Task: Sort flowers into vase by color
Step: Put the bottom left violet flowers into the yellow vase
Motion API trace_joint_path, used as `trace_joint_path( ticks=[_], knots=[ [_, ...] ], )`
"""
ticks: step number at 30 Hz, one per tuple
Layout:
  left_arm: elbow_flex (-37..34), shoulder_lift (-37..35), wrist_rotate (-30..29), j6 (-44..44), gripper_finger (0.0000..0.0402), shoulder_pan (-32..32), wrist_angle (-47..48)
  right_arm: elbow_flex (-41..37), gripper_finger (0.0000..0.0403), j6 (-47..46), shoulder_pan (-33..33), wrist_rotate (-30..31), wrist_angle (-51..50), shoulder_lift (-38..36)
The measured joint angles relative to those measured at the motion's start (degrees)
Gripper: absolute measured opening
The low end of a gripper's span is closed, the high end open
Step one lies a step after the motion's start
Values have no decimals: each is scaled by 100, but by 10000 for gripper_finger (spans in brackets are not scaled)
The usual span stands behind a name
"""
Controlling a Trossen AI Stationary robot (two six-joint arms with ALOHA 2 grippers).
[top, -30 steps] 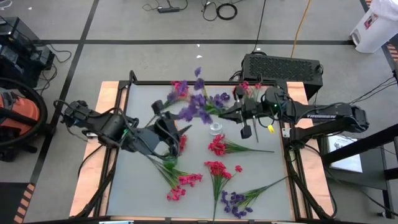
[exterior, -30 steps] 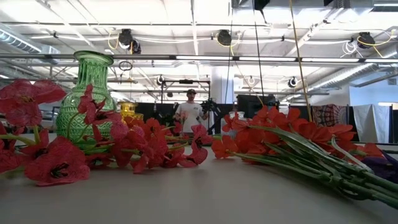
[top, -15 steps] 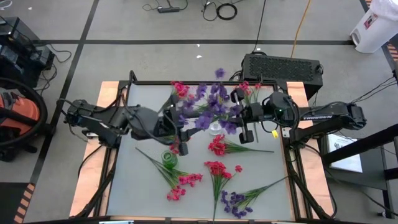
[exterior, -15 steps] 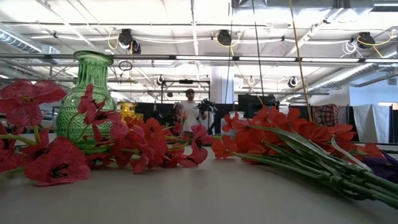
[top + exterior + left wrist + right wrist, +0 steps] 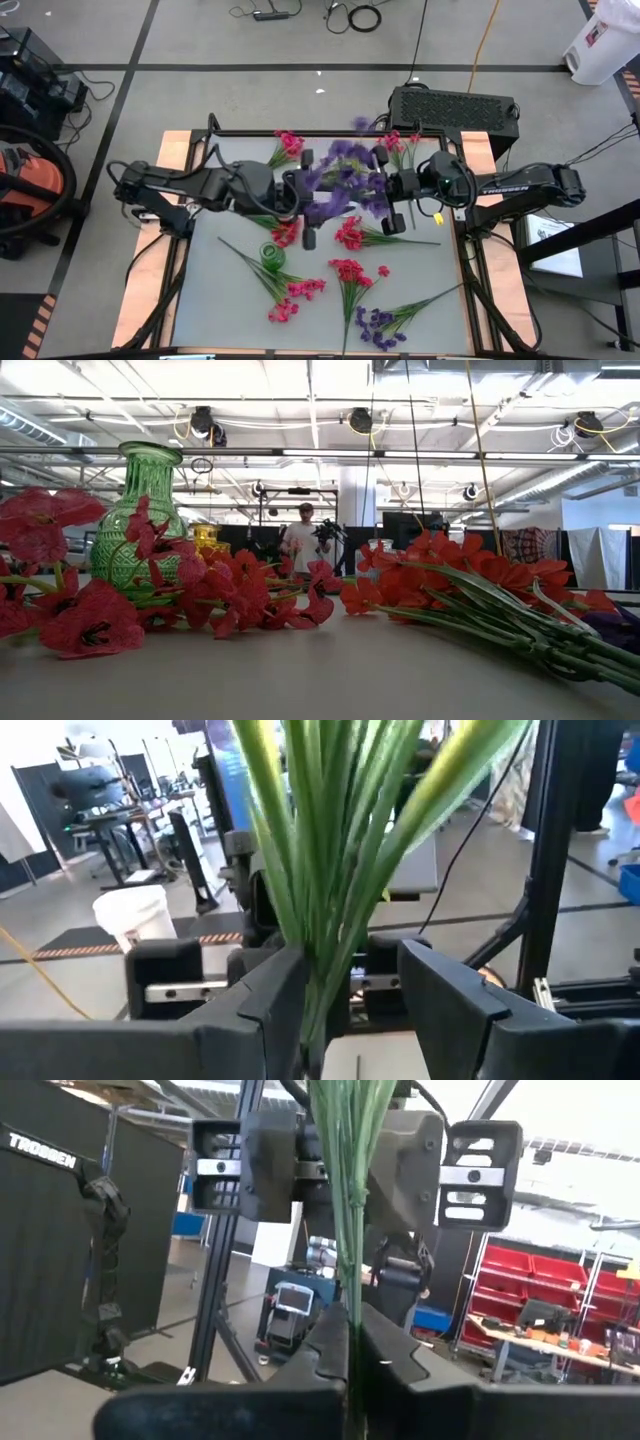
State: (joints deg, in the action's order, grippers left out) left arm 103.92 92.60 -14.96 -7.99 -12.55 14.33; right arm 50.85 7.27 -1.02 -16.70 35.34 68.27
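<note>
A bunch of purple flowers (image 5: 345,178) hangs in the air over the far middle of the table, between my two grippers. My right gripper (image 5: 385,190) is shut on its green stems (image 5: 350,1230). My left gripper (image 5: 318,195) is open and faces the right one. Its fingers (image 5: 270,1005) stand on either side of the same stems (image 5: 325,920), which run close along one finger. Red flowers (image 5: 348,236) and one purple sprig (image 5: 375,322) lie flat on the table. The green vase (image 5: 272,255) stands upright left of the middle. My right gripper pinches the thin bundle of stems (image 5: 350,1315) between its two shut fingers. The fingers come about level from the table's right, tipped up a little. The stems rise out of the hold, the blossoms are on top, and the bunch is clear of the table.
Red sprigs lie at the far edge (image 5: 286,145), beside the vase (image 5: 285,232) and toward the near edge (image 5: 295,298). A yellow vase (image 5: 207,538) shows behind the green one (image 5: 140,520). A person (image 5: 303,540) stands far behind the table. A black box (image 5: 455,108) sits beyond the far edge.
My left gripper has swung from above the green vase toward the table's right and turned level, so its open fingers now stand around the purple stems. The vase is uncovered. My right gripper has tipped up a little, and the purple bunch has shifted slightly toward the right.
</note>
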Motion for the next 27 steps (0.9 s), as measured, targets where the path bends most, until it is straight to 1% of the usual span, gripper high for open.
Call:
trace_joint_path(
  ticks=[3,10,18,20,22,27],
  knots=[
    [0,6,16,-2,167,17,-8,0,0,-16,0,4,5,33],
    [0,4,24,-119,167,17,-371,0,0,-95,16,2,-71,129],
    [2,2,10,-155,164,21,-343,0,2,-103,37,4,-38,247],
    [2,2,2,-155,154,21,-337,0,7,-108,37,6,-54,256],
    [2,2,-9,-155,136,21,-319,0,12,-110,37,6,-49,255],
    [2,2,-12,-184,67,21,-237,0,15,-108,37,5,-104,254]
  ],
)
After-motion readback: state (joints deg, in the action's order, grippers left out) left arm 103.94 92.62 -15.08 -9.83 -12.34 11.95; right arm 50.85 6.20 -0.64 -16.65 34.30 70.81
